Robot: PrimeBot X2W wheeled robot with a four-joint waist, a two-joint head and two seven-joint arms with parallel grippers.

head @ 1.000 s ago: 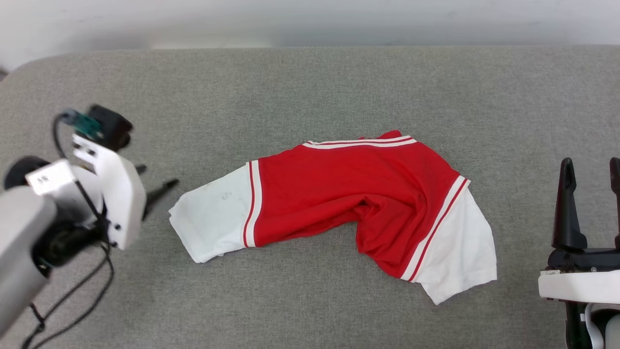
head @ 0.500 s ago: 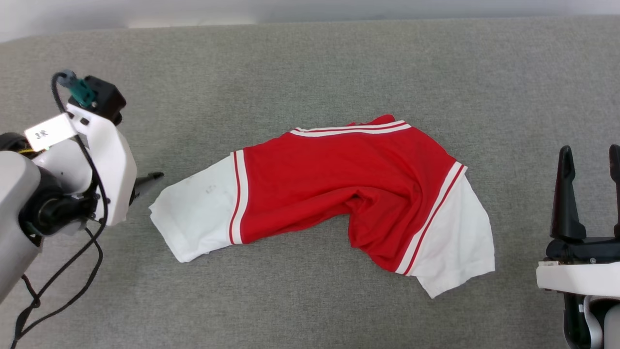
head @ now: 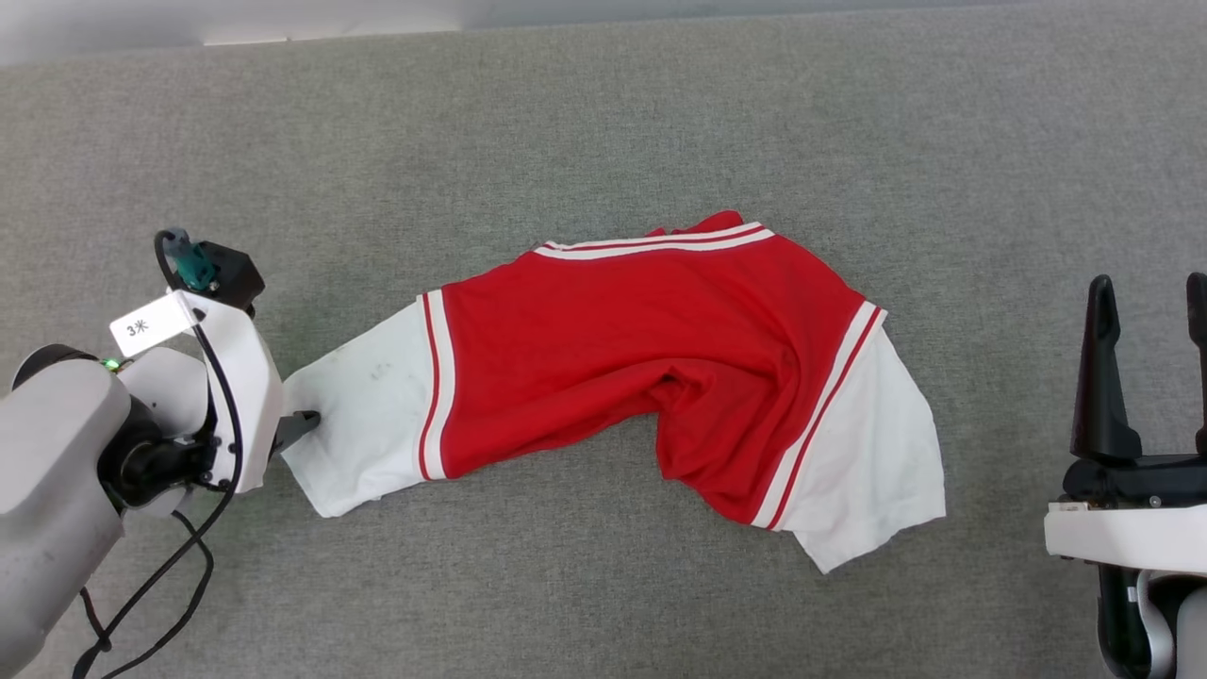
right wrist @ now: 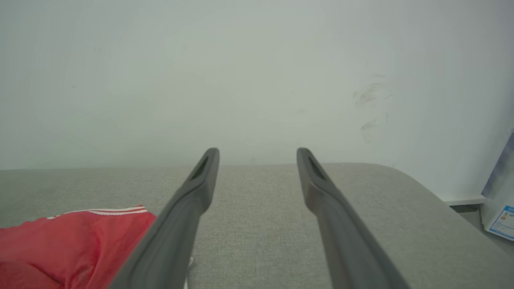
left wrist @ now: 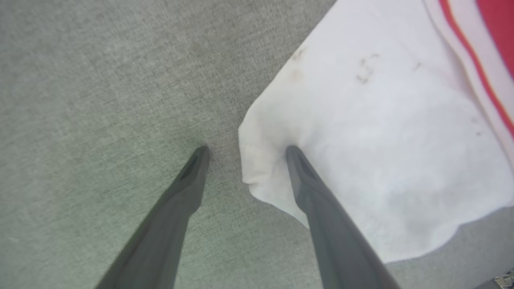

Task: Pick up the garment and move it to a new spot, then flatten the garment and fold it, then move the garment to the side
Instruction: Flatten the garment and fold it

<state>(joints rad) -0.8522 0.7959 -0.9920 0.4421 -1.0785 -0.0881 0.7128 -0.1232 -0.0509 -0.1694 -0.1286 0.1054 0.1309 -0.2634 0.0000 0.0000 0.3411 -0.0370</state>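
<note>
- Crumpled red jersey T-shirt point(head: 641, 349), white sleeves edged with red-and-white stripes, lies mid-way across the grey worktop point(head: 603, 113).
- Left hand point(left wrist: 247, 149) open, straddling the left sleeve's edge, one finger on cloth.
- Right hand point(head: 1150, 283) open, well right.

A grey fabric-covered table point(head: 603, 113) with a rounded far corner runs up to a pale wall point(right wrist: 241, 80). Dark scuff marks point(right wrist: 369, 94) streak the wall. A blue-and-white printed sheet point(right wrist: 502, 222) shows past that corner.
</note>
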